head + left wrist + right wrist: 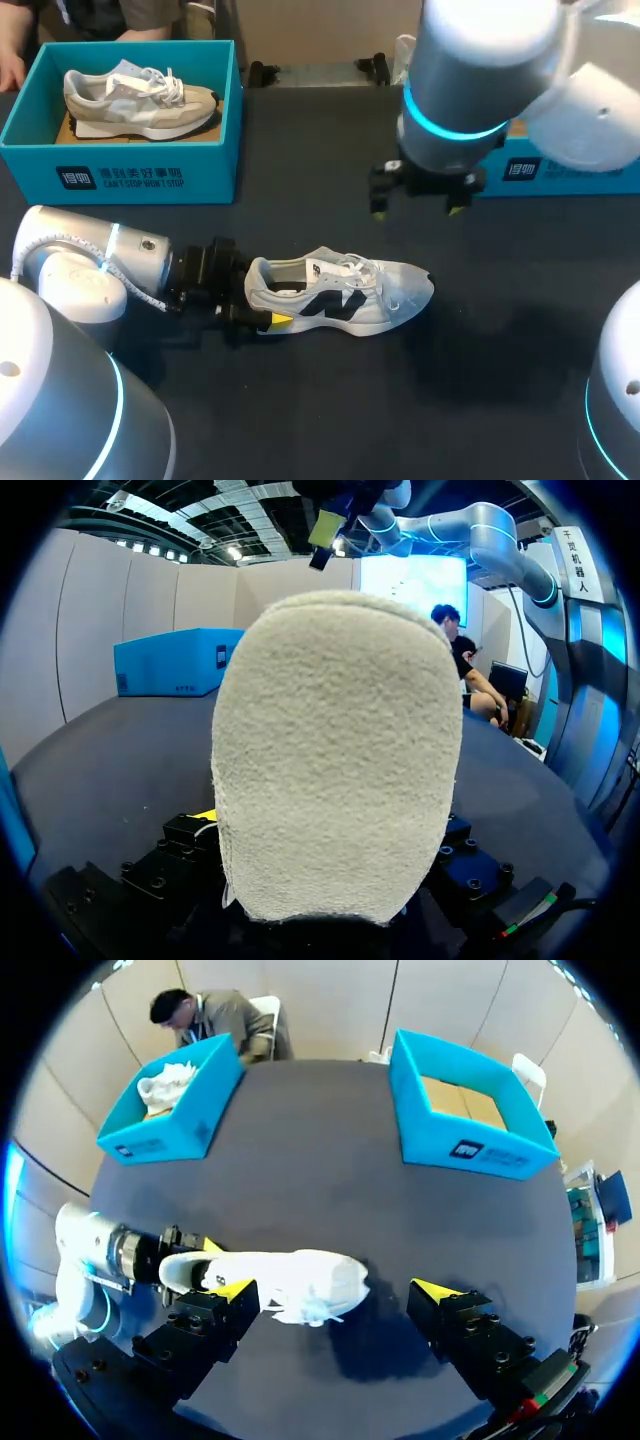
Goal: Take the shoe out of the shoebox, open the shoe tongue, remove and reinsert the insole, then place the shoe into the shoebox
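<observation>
While the left claw (262, 303) is clenching the heel of the white sneaker (345, 295), one finger on each side, the shoe is resting out on the dark counter (300, 410), toe pointing toward my right side, well apart from both boxes. Right claw (418, 208) is hanging above the counter past the laces, fingers spread wide, holding nothing. Main risk, as I am judging it: the only hold is on the soft fuzzy heel, so any tug on the tongue or insole from the right claw could be swinging the toe round or pulling the heel free. Laces are looking done up and loose-looped; a fingertip could be snagging them instead of the tongue. Whether the insole is seated I cannot tell. Counter is looking matte and even, casting soft shadows under the shoe. Empty shoebox (462, 1148), teal, is sitting at the far right, bare brown floor showing. Other shoebox (120, 175), far left, is holding a grey sneaker (135, 100).
</observation>
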You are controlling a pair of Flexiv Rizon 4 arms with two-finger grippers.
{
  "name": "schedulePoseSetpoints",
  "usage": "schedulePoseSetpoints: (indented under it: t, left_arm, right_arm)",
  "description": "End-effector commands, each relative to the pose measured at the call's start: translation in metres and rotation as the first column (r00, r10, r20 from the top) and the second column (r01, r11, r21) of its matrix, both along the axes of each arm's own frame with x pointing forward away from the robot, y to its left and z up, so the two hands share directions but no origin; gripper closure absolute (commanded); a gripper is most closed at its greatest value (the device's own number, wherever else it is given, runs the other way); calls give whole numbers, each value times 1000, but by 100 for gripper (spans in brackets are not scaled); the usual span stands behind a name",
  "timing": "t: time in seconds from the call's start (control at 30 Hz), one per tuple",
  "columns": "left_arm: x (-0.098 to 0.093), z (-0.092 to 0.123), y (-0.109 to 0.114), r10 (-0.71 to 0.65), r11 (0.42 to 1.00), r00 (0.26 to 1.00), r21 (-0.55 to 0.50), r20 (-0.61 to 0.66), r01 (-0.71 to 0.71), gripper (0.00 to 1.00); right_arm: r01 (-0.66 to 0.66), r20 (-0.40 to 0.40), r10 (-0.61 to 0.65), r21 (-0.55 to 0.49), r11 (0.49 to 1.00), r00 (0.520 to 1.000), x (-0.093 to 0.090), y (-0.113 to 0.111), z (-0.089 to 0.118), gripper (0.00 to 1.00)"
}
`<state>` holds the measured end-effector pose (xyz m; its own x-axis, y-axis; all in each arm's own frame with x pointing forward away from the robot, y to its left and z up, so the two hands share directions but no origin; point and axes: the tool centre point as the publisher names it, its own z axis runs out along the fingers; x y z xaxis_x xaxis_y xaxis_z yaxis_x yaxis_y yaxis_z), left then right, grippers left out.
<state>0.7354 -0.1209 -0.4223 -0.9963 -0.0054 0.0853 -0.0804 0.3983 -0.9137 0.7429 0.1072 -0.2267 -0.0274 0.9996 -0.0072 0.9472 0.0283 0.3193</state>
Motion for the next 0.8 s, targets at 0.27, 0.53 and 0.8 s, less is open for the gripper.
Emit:
schedulePoseSetpoints:
  t: [0.27,0.53,0.8]
  left_arm:
    - [3,-4,-3,-3,1000,1000,2,-2,3,100]
    - [3,-4,-3,-3,1000,1000,2,-2,3,100]
    - [3,-4,-3,-3,1000,1000,2,-2,3,100]
  right_arm:
    - [39,-41,-40,-26,999,998,-11,55,-45,0]
    - [47,-48,-47,0,999,998,-22,69,-58,0]
    - [27,-76,-25,26,999,997,-25,78,-63,0]
